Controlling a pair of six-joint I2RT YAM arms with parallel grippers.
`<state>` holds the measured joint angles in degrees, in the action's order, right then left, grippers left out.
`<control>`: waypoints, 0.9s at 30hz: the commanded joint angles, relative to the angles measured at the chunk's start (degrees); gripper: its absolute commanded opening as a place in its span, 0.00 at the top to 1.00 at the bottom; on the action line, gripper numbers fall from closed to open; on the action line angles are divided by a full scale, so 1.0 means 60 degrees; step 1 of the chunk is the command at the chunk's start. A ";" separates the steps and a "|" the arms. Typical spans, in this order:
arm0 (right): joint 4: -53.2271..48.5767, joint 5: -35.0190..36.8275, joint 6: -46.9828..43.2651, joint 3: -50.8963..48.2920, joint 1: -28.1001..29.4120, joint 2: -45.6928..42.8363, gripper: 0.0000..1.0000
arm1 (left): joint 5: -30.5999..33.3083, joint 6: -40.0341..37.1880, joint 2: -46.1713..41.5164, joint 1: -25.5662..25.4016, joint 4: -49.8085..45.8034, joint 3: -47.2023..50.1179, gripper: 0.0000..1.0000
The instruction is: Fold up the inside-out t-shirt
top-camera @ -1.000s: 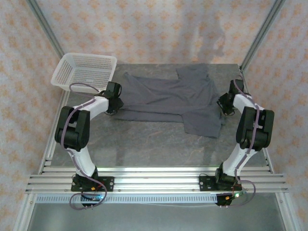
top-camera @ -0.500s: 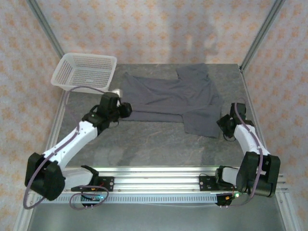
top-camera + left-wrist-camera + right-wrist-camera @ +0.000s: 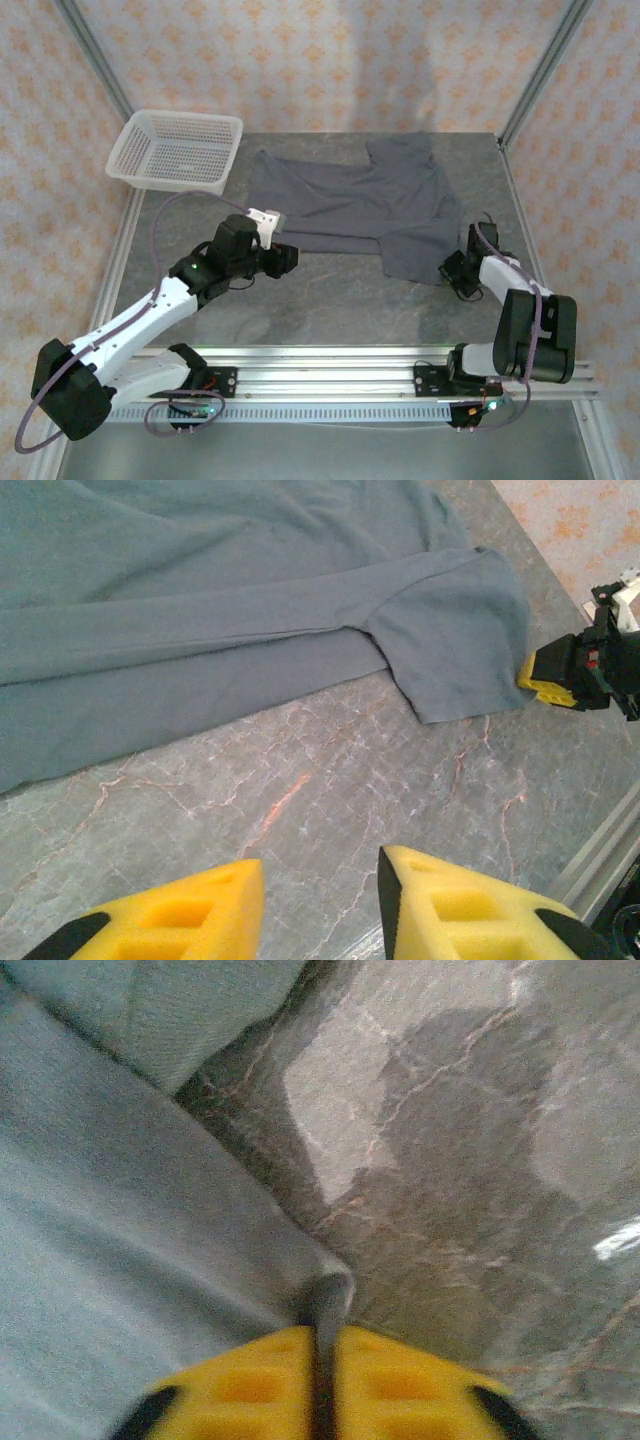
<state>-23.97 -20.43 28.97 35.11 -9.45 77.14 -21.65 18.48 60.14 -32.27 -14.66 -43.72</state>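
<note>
One dark inside-out t-shirt point(image 3: 350, 200) lay spread across the twelve-o'clock half of the table point(image 3: 330, 310). At its four-o'clock corner the right gripper point(image 3: 452, 272) was clenched on the cloth. At seven o'clock the left gripper point(image 3: 285, 258) hung parted and empty over bare table. Probably best that both pinch hem corners before lifting evenly.

Left arm point(image 3: 130, 320): stretched low from base, slanting forward and inward toward t-shirt point(image 3: 350, 200). Left gripper point(image 3: 285, 258): just short of t-shirt's near edge, apart from cloth, 2 yellow pads point(image 3: 450, 900) parted, nothing between.

Right arm point(image 3: 530, 320): folded tight, elbow close above base, forearm low. Right gripper point(image 3: 450, 270): at t-shirt's near right corner, fingers point(image 3: 400, 1380) pressed together, corner of cloth pinched between them.
</note>
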 commanded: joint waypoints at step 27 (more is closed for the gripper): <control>-0.1344 0.0176 0.2464 1.1999 0.0989 0.7827 0.83 | 0.1960 -0.0031 -0.0990 -0.0518 -0.0824 0.0690 0.44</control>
<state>-24.97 -20.53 47.46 99.63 -3.77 122.02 -12.95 18.48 53.98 -35.16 -17.41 -40.32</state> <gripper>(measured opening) 0.100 0.558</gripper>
